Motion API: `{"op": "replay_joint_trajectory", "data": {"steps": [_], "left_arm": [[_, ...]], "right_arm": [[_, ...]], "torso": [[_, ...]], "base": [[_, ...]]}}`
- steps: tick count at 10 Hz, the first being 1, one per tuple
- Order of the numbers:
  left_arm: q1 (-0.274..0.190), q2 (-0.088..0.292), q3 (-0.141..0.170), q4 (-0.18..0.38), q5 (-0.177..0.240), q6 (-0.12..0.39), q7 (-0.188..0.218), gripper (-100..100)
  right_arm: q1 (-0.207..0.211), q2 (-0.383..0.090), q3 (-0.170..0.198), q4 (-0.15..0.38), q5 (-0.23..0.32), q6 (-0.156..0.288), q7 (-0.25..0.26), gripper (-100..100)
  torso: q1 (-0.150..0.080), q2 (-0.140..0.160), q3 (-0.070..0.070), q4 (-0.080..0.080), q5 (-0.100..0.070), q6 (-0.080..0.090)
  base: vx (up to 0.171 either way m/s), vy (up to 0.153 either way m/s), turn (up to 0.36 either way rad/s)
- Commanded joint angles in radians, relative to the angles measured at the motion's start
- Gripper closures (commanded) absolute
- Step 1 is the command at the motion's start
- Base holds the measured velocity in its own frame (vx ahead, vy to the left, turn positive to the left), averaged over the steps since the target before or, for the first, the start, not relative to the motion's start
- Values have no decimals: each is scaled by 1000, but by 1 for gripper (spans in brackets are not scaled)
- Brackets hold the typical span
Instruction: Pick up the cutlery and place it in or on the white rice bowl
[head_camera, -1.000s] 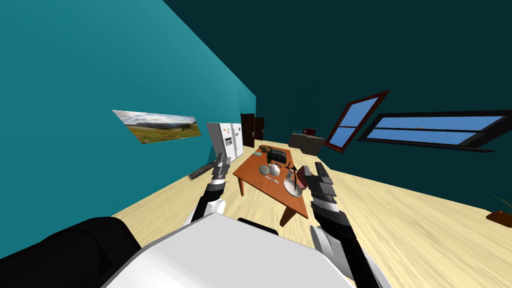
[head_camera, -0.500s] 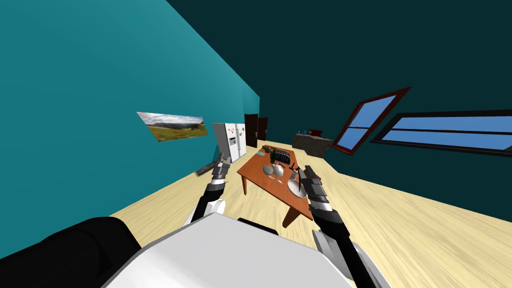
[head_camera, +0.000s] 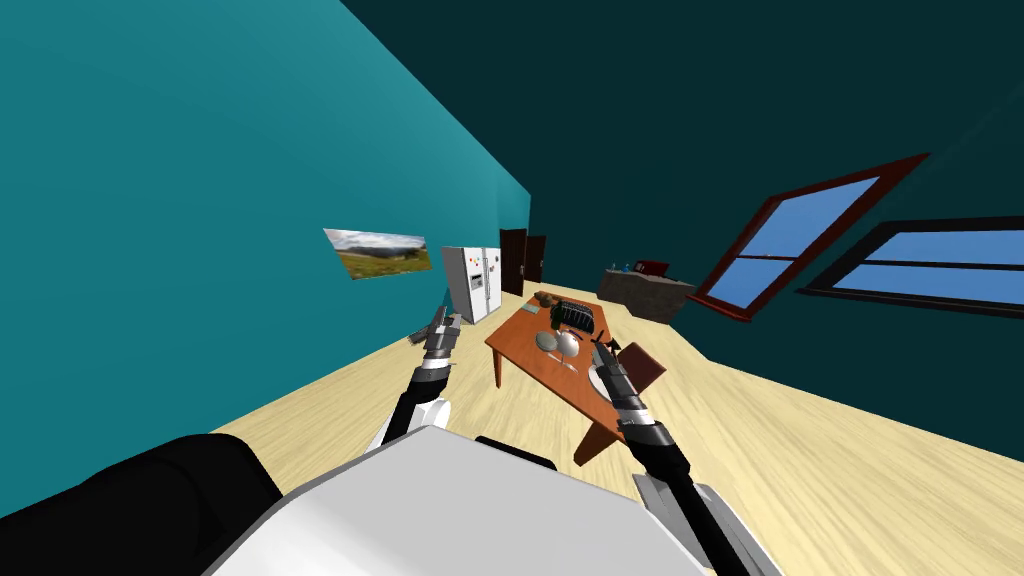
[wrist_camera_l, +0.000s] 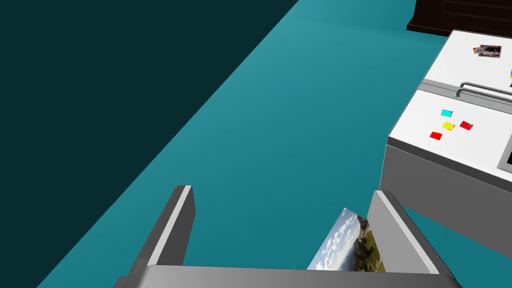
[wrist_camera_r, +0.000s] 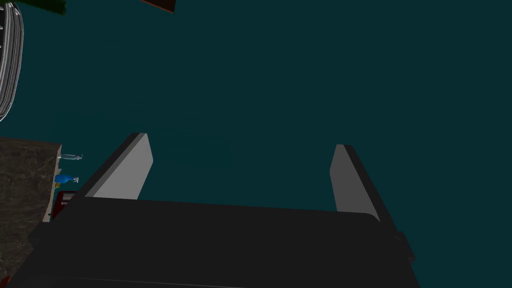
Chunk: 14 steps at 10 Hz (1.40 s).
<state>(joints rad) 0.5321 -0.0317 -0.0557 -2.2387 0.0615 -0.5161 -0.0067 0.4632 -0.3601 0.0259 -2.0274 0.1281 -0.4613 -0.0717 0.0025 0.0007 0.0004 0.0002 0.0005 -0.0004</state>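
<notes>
One table (head_camera: 530, 352), orange-brown wood, rectangular, on slanted legs. On it are two round grey bowls (head_camera: 546, 341) close together at the middle, one dark ribbed rack (head_camera: 577, 316) beyond them and a few brown lumps (head_camera: 545, 297) at the far end. One white bowl (head_camera: 595, 380) sits at the near end, partly hidden by the right arm. One piece of cutlery (head_camera: 569, 366), thin and pale, lies flat on the table between the grey bowls and the white bowl; its kind is too small to tell. The right gripper (wrist_camera_r: 241, 141) hangs over the table's near end, by the white bowl, fingers spread wide with nothing between them. The left gripper (wrist_camera_l: 281, 195) is off the table's left side, over the floor (head_camera: 800, 450), likewise released and empty. One dark brown board (head_camera: 641, 364) stands tilted just beside the table's right edge. The floor, pale planks, lies open along both long sides of the table
</notes>
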Motion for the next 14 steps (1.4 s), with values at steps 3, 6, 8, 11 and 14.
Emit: {"op": "replay_joint_trajectory", "data": {"steps": [3, 6, 8, 11, 14], "left_arm": [[0, 0, 0, 0, 0, 0, 0, 0], [0, 0, 0, 0, 0, 0, 0, 0], [0, 0, 0, 0, 0, 0, 0, 0], [0, 0, 0, 0, 0, 0, 0, 0], [0, 0, 0, 0, 0, 0, 0, 0]], "right_arm": [[4, -72, 17, 69, 23, -2, 8, -100], [3, -155, 45, 150, 55, -12, 22, -100], [4, -196, 62, 205, 72, -16, 30, -100], [5, -236, 80, 274, 90, -20, 40, -100], [9, -314, 123, 359, 128, -27, 61, -100]], "torso": [[0, 1, 0, 0, 0, 0], [-1, 0, 0, 0, 0, 1], [-1, -1, 0, 0, 0, 1], [-1, -1, -1, 0, 0, 0], [-1, -1, -1, 0, 0, 1]], "base": [[-15, 40, 122], [-5, 38, 172], [5, 37, 173], [8, 34, 165], [18, 39, 204]]}}
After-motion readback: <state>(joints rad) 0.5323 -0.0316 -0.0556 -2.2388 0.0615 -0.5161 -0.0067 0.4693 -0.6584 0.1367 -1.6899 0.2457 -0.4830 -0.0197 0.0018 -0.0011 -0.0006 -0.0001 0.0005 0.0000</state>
